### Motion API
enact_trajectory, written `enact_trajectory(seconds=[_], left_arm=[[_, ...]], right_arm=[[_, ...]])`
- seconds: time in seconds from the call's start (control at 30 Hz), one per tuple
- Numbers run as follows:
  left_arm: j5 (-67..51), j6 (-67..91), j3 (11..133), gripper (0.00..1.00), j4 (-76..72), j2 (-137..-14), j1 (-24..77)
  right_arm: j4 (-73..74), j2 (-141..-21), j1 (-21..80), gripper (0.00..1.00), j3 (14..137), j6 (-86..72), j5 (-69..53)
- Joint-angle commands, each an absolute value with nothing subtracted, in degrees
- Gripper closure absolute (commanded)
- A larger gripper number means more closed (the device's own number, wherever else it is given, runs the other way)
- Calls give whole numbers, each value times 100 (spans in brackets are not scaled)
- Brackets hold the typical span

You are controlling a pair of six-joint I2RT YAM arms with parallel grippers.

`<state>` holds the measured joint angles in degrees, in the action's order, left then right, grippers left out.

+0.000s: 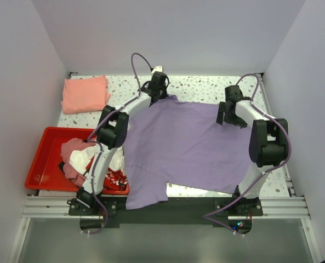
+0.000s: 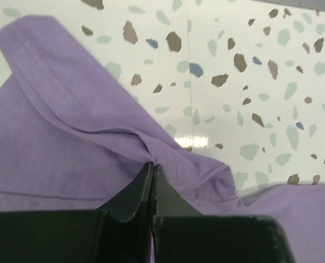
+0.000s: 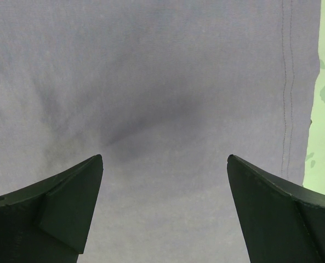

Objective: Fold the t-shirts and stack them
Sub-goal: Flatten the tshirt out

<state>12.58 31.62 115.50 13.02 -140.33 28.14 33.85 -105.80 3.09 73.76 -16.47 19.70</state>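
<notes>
The lavender-purple t-shirt point(image 1: 184, 148) lies spread over the middle of the table, its near left sleeve hanging over the front edge. My left gripper point(image 1: 158, 93) is shut on its far left corner; in the left wrist view the jaws point(image 2: 152, 166) pinch a seamed fold of the purple cloth point(image 2: 69, 137). My right gripper point(image 1: 228, 116) is open just above the shirt's far right part; its wrist view shows only the purple cloth point(image 3: 162, 98) between the spread fingers point(image 3: 165, 159). A folded salmon-pink t-shirt point(image 1: 85, 94) lies at the far left.
A red plastic tray point(image 1: 44, 159) at the near left holds crumpled t-shirts, white with red print and dusty pink point(image 1: 83, 159). Speckled tabletop point(image 1: 206, 83) shows behind the purple shirt. Grey walls enclose the table on three sides.
</notes>
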Motion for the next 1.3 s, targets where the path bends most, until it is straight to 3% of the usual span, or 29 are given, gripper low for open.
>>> enact_trajectory(seconds=[0.0,0.17,0.27,0.3,0.43,0.57,0.6,0.8,1.27], left_arm=[[1231,2936,12085,100,827,-14194,2769],[923,2804,12199,100,-338,-14562,2769],[914,2760,12681,54,-492,-14974,2751],[862,2734,12804,30,-518,-15055,2760],[404,2523,12850,27,-1150,-15091,2769],[597,2312,12719,11,-1081,-14706,2769],[632,2294,12352,2,-1090,-14565,2769],[817,2302,11111,0,-1257,-13545,2769],[1002,3120,11197,0,-501,-13895,2769]], right_arm=[[3322,-10547,316,1,7559,-1652,2109],[3305,-10494,325,1,7559,-1635,2127],[3349,-10459,316,1,7567,-1617,2144],[3366,-10442,325,1,7559,-1617,2162],[3331,-10371,325,1,7506,-1626,2153],[3287,-10353,316,1,7471,-1661,2066],[3261,-10354,316,1,7462,-1661,2039],[3304,-10362,316,1,7462,-1679,1960],[3305,-10239,316,1,7418,-1679,2004]])
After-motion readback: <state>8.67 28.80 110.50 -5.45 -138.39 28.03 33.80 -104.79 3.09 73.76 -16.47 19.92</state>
